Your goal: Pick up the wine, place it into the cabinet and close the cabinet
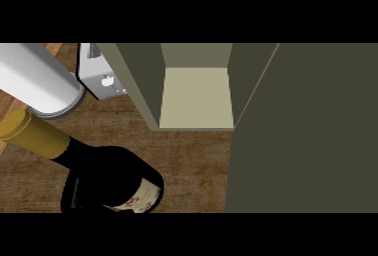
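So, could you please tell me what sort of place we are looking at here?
Most likely a kitchen: there is a wood-grain counter, an open olive-green cabinet standing on it, and a dark wine bottle with a gold-foiled neck close by.

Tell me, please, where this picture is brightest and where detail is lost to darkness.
In the head view, the white cylinder and the pale inner panel of the cabinet are brightest; the wine bottle reads nearly black, only its gold neck and label showing detail.

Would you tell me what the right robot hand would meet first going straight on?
No robot hand shows plainly, so its heading is unreadable. The wine bottle points base-first at the dark cabinet panel, perhaps met first.
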Available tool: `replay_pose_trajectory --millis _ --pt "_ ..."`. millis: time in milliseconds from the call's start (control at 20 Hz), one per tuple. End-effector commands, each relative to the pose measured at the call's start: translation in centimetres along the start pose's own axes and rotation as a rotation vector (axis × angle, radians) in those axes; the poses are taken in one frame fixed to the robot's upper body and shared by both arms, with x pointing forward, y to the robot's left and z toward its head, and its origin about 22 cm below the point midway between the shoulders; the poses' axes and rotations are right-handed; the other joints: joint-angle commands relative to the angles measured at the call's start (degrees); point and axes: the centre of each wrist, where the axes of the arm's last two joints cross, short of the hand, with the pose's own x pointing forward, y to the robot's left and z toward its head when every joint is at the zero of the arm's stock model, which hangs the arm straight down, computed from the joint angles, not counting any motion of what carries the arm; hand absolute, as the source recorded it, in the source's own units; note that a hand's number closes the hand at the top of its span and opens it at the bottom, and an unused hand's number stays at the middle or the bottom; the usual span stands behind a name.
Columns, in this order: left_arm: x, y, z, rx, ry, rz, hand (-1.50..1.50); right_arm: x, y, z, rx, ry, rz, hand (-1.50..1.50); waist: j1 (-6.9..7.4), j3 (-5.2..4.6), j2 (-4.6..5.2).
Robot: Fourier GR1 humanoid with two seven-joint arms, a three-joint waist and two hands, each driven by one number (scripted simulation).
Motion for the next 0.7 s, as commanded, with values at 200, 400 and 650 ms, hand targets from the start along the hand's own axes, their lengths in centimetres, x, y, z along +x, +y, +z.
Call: replay_pose_trajectory --millis 200,400,650 --pt "1.4 -5.3 -5.2 0.012 0.009 -0.011 1.5 -0.3 -1.8 0.1 -0.01 0.006 -0.011 -1.5 -0.38 -0.01 0.07" --pt "0.7 -6.5 -7.1 0.006 0.01 -0.011 1.5 0.0 -0.9 0.1 -0.006 -0.001 -0.014 -1.5 -0.34 -0.03 0.05" --pt "2.1 -9.4 -10.7 -0.005 -0.02 -0.074 1.5 -0.3 0.3 -0.6 -0.008 -0.006 -0.005 -1.5 -0.43 -0.02 0.06"
